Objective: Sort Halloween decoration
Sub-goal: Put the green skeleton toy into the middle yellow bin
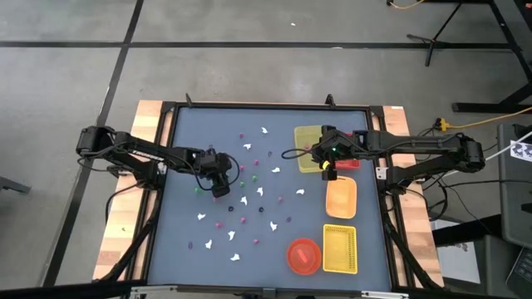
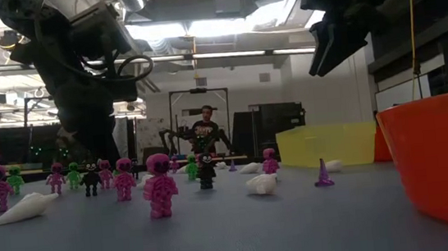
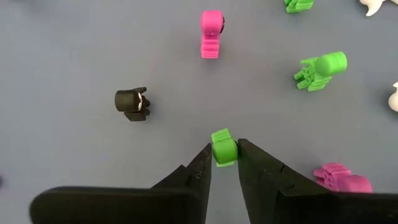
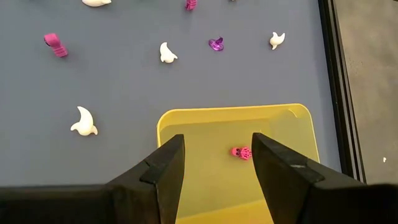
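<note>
The Halloween decoration lies scattered over the grey table (image 1: 179, 241) — white ghosts, pink, green and dark figures — and one green figure (image 3: 222, 147) sits between the fingers of our left gripper (image 3: 224, 155), on the table's left half. The fingers stand at its two sides, narrowed around it; we cannot tell whether they already bear on it, so we would not call it a firm grip. The piece is tiny and sits right at the fingertips, so a squeeze slightly off its middle could pop it out sideways, or it could twist and drop on the lift. A pink figure (image 3: 341, 180) lies just beside one finger and could be nudged or dragged along. Our right gripper (image 4: 214, 152) hangs spread open and empty over the yellow tray (image 4: 186, 127) at the far right of the table, where one pink piece (image 4: 242, 152) already lies — lowering there could knock it or shift the tray.
</note>
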`<state>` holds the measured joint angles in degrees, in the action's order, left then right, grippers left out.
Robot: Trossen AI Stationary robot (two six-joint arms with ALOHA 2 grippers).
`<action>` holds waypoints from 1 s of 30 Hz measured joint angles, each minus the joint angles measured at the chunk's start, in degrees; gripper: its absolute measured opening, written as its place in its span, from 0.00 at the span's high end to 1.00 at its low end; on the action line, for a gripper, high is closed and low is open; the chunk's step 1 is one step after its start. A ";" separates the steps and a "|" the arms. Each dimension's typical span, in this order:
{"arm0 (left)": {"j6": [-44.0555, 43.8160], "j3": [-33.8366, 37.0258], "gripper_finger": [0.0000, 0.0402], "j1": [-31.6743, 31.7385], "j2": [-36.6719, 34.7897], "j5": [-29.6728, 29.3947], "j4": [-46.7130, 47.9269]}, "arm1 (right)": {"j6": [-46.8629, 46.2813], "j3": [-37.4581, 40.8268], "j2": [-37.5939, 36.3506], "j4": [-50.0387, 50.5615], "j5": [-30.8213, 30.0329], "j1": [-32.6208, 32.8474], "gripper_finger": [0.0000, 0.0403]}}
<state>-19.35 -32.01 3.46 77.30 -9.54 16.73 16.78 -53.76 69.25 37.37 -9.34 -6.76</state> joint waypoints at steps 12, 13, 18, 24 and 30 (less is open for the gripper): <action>0.44 0.00 0.94 -0.02 -0.02 0.02 -0.07 | 0.00 0.00 0.00 0.00 0.00 -0.02 0.54; 0.44 0.00 0.94 -0.02 -0.02 0.00 -0.07 | 0.02 0.00 0.00 0.01 0.00 -0.02 0.54; 0.44 0.00 0.95 -0.02 -0.07 0.02 -0.09 | 0.00 0.00 0.00 0.00 0.00 0.00 0.54; 0.44 0.00 0.95 -0.02 -0.09 0.00 -1.46 | 0.02 0.00 0.02 -0.01 0.00 -0.02 0.54; 0.44 0.00 0.95 -0.02 -0.66 0.00 -3.62 | 0.02 0.00 0.02 -0.05 0.00 0.00 0.54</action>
<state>-18.92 -32.01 3.44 76.64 -9.54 13.11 16.80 -53.76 69.27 37.32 -9.34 -6.76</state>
